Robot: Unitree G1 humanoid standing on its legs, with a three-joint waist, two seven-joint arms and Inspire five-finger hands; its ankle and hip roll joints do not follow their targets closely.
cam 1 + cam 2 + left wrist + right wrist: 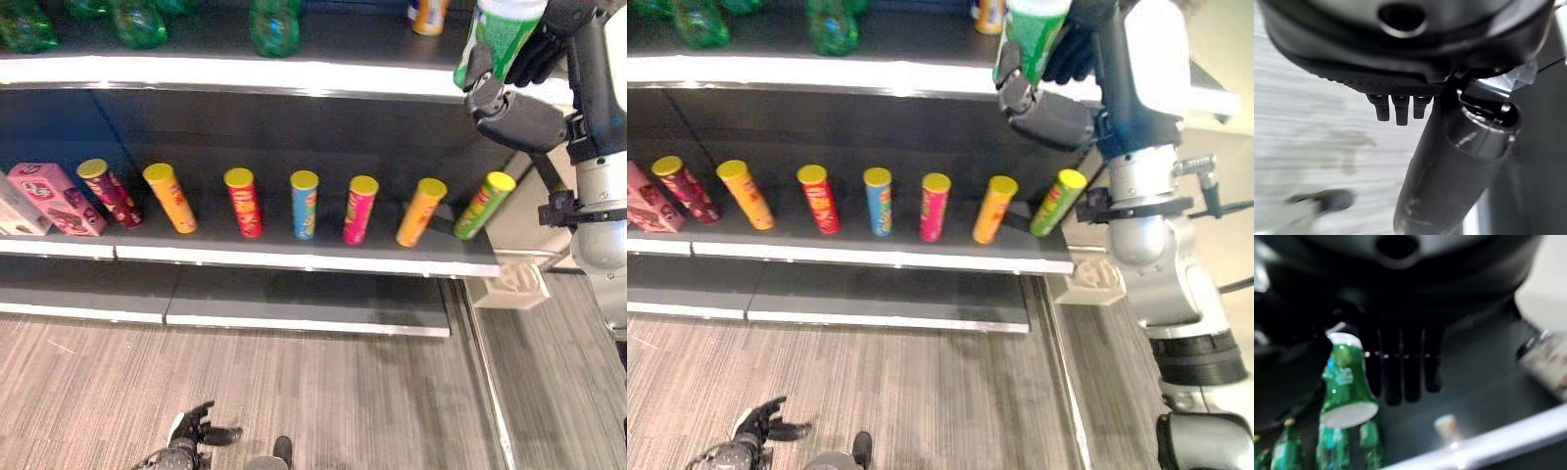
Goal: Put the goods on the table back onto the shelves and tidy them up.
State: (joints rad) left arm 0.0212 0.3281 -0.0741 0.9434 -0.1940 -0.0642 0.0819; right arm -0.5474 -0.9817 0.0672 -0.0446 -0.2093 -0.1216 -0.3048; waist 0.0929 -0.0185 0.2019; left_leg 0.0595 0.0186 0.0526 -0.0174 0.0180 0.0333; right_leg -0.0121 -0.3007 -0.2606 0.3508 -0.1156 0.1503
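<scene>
Nearest, the left robot hand (191, 431) is hanging low over the floor, fingers relaxed and carrying nothing. Farther up, the right robot hand (509, 69) is grasping a green cup (502, 29) at the top shelf (245, 73) edge. Next, it needs lowering upright beside the orange bottle.

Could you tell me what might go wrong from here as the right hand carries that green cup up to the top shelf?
The right hand holds the green cup over the top shelf's edge; a loose grip could drop it onto the tilted green can below. Setting it down, it could also knock the orange bottle or the green bottles.
</scene>
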